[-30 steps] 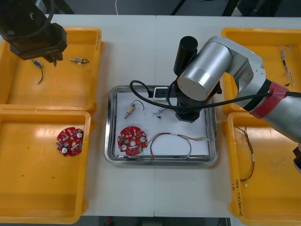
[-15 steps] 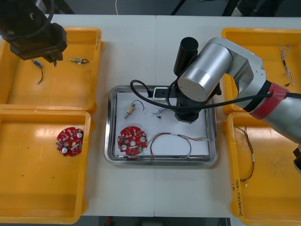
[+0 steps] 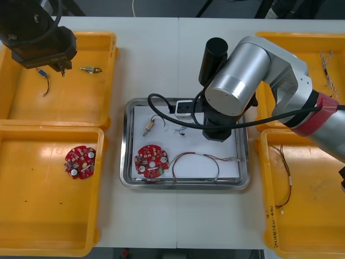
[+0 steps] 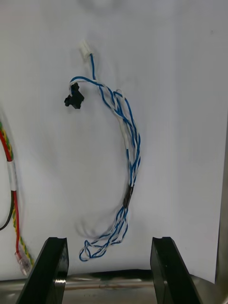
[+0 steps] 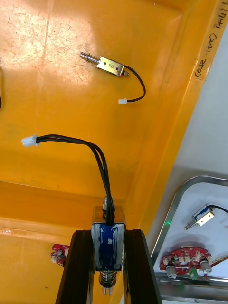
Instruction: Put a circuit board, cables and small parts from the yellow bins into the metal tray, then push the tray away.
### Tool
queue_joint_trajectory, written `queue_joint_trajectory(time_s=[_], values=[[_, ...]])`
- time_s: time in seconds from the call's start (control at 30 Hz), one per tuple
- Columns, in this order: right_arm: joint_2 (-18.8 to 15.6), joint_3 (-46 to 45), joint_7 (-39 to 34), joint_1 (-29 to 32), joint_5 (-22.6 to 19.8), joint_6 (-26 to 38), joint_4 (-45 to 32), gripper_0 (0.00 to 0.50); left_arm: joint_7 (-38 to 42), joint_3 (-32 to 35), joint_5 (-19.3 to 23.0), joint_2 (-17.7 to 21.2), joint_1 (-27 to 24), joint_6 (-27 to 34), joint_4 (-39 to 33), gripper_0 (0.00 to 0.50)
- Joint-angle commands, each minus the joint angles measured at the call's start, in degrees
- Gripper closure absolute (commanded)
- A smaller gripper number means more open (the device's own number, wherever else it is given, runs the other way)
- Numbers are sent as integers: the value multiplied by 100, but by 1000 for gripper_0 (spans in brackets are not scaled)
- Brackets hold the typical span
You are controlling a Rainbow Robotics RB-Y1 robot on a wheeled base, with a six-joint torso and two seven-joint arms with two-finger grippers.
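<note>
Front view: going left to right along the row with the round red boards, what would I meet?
A round red circuit board in a yellow bin, second round red circuit board in the shiny metal tray, red and yellow cable, thin dark cable in another yellow bin.

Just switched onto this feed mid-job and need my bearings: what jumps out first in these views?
The right gripper hangs open over the metal tray, right above a blue and white cable lying loose on the tray's white floor, not far from a red circuit board. The left gripper is over the far yellow bin on the left, shut on a small metal part with a black cable trailing from it.
</note>
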Motion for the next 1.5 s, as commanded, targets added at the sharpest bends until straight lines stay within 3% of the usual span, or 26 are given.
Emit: queue_joint_trajectory(time_s=[0.03,0.37,0.53,0.83,1.17,1.5], values=[[-143,-459,-279,19,-41,480,-515,0,-393,146,-52,-43,-79,58,-180,500],[-204,-1171,-473,19,-164,1681,-1095,0,-402,146,62,-43,-88,49,-224,498],[-231,-1619,-499,1,-269,1681,-1218,0,-402,146,133,-78,-88,49,-320,498],[-574,-2208,-587,1,-524,1681,-1517,0,-376,58,168,-307,-96,49,-549,500],[-1189,-2999,-684,45,-1087,1681,-1517,0,-253,-338,203,-702,-413,49,-646,499],[-1637,-4432,-789,678,-1104,1681,-1693,0,-130,-918,194,-1072,-720,-180,-575,500]])
